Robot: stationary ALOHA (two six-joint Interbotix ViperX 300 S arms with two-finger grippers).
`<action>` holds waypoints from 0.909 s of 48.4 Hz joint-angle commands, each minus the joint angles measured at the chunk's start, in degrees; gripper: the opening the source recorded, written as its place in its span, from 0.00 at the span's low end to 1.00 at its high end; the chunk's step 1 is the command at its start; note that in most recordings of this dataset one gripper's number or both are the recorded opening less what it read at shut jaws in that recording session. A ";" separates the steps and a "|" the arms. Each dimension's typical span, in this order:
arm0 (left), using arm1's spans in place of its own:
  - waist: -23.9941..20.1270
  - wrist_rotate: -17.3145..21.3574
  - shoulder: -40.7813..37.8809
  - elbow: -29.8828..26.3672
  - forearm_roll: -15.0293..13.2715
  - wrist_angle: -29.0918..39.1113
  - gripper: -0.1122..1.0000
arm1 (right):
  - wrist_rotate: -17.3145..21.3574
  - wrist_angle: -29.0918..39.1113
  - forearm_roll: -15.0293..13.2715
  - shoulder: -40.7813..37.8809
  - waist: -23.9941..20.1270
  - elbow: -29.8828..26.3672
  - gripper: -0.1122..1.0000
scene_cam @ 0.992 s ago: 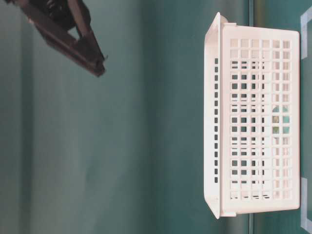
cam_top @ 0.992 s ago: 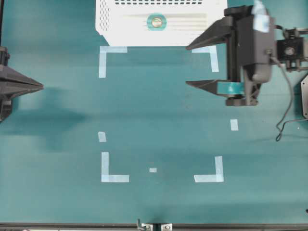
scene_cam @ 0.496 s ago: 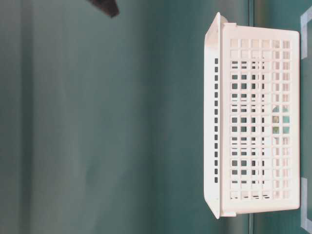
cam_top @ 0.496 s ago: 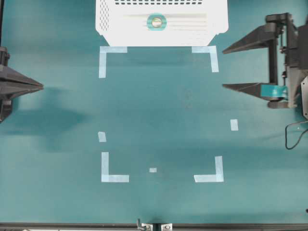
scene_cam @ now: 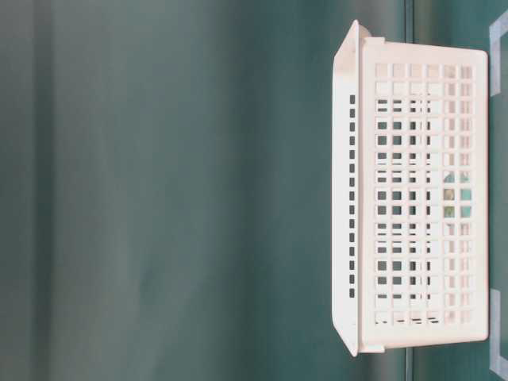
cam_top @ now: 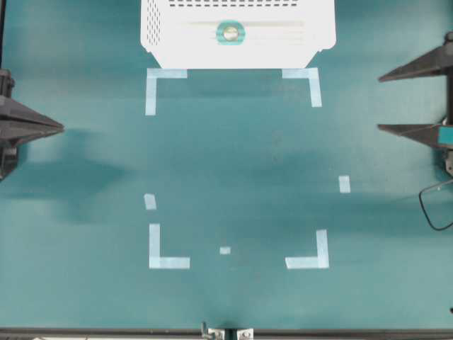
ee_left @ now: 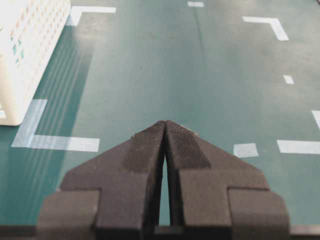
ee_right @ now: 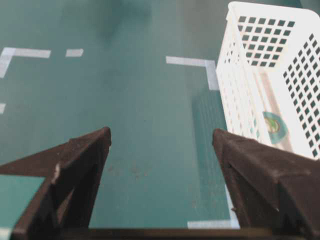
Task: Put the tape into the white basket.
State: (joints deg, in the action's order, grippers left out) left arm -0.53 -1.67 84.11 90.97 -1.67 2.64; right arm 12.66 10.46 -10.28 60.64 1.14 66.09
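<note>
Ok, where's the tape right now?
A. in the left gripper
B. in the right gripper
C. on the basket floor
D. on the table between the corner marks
C: the tape lies flat inside the basket; the right gripper is open and empty.

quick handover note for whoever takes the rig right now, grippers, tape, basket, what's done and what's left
Left gripper: shut, empty, parked at the left edge of the table.
Right gripper: open, empty, at the right edge, clear of the basket.
The tape lies flat on the floor of the white basket, at the top of the overhead view.
Done: tape is in the basket.
Left: nothing visible to do.
</note>
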 commanded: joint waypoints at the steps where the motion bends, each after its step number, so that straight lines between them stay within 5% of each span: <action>1: -0.09 0.09 -0.62 -0.79 0.00 -0.35 0.00 | 0.00 -0.62 -0.18 1.67 0.09 0.79 0.90; 28: -0.09 0.09 -0.70 -0.79 0.00 -0.35 0.00 | 0.00 -0.18 -0.26 11.95 0.09 11.60 0.90; 44: -0.09 0.09 -0.62 -0.79 0.00 -0.35 0.00 | 0.09 0.26 -0.26 10.55 0.09 13.62 0.90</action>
State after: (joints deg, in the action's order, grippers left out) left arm -0.53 -1.67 84.11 90.97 -1.58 2.64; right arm 12.66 11.34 -10.46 72.60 1.05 80.33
